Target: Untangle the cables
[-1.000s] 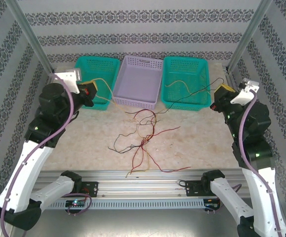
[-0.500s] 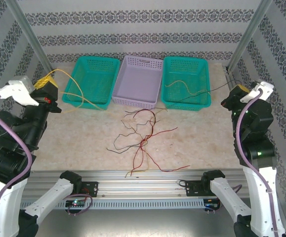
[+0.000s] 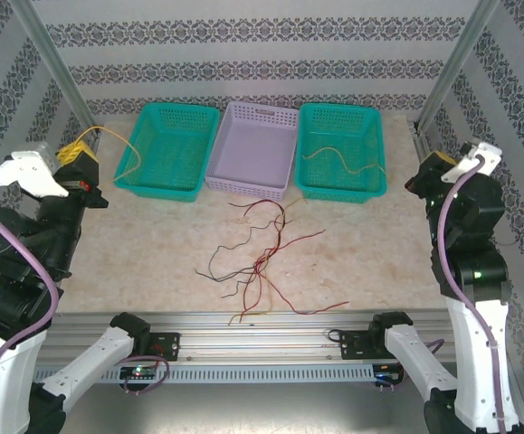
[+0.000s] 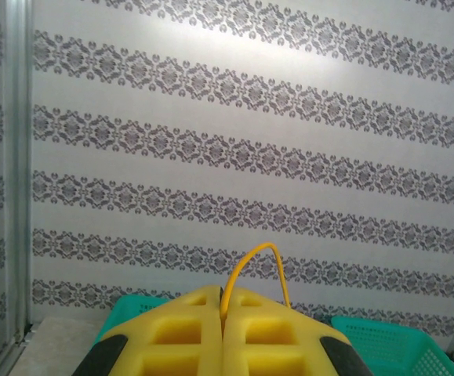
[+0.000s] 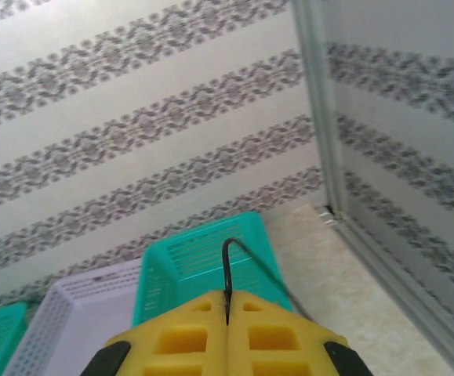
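A tangle of thin red and dark cables (image 3: 260, 253) lies on the table's middle. My left gripper (image 3: 74, 160) (image 4: 223, 301) is up at the far left, shut on a yellow cable (image 3: 108, 132) (image 4: 256, 252) that arcs over to the left teal basket (image 3: 166, 172). At the far right, my right gripper (image 3: 423, 169) (image 5: 227, 301) is shut on a dark cable (image 5: 228, 254) that loops up from its pads and trails down to the right. Another yellow-green cable (image 3: 338, 155) lies in the right teal basket (image 3: 341, 185).
A lavender basket (image 3: 252, 181) stands between the two teal ones along the back. Metal frame posts (image 3: 58, 77) rise at both back corners beside patterned walls. An aluminium rail (image 3: 262, 330) runs along the near edge.
My left gripper swung from the left basket out to the far left, drawing the yellow cable free of the tangle. My right gripper pulled back to the right with the dark cable.
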`<state>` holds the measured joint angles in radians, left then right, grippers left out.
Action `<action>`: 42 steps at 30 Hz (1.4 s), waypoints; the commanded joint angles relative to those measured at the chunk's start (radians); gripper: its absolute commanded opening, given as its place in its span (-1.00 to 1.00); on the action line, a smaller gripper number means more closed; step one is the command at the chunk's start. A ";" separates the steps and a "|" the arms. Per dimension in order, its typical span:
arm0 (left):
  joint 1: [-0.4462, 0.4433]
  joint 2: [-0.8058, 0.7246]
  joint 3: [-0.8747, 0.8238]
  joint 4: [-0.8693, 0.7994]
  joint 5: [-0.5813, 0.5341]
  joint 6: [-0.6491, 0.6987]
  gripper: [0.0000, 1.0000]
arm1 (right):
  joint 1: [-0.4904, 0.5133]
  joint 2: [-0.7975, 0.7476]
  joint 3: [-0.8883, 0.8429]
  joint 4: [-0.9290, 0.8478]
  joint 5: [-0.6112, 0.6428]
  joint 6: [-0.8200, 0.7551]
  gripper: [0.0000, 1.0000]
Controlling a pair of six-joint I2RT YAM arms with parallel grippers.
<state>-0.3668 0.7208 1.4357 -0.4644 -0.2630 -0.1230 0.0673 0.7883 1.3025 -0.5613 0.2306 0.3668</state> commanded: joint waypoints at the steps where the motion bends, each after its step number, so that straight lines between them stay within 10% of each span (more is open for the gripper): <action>1: -0.009 0.027 -0.009 -0.016 0.060 -0.022 -1.00 | -0.008 0.023 0.072 -0.010 -0.121 0.012 -1.00; 11: -0.010 0.056 -0.007 -0.015 0.134 -0.044 -1.00 | 0.044 0.221 0.267 -0.016 -0.393 0.045 -1.00; 24: -0.009 -0.043 -0.210 0.021 0.217 -0.064 -1.00 | 0.407 0.812 0.899 -0.153 -0.603 -0.068 -1.00; 32: -0.010 -0.091 -0.329 0.033 0.216 -0.074 -1.00 | 0.376 1.228 1.475 -0.314 -0.628 -0.057 -1.00; 42: -0.010 -0.098 -0.341 0.035 0.253 -0.108 -1.00 | 0.329 1.390 1.422 -0.214 -0.688 -0.014 -1.00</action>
<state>-0.3672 0.6334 1.0904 -0.4679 -0.0368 -0.2047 0.3943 2.1258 2.7392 -0.7940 -0.4133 0.3378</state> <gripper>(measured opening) 0.042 0.041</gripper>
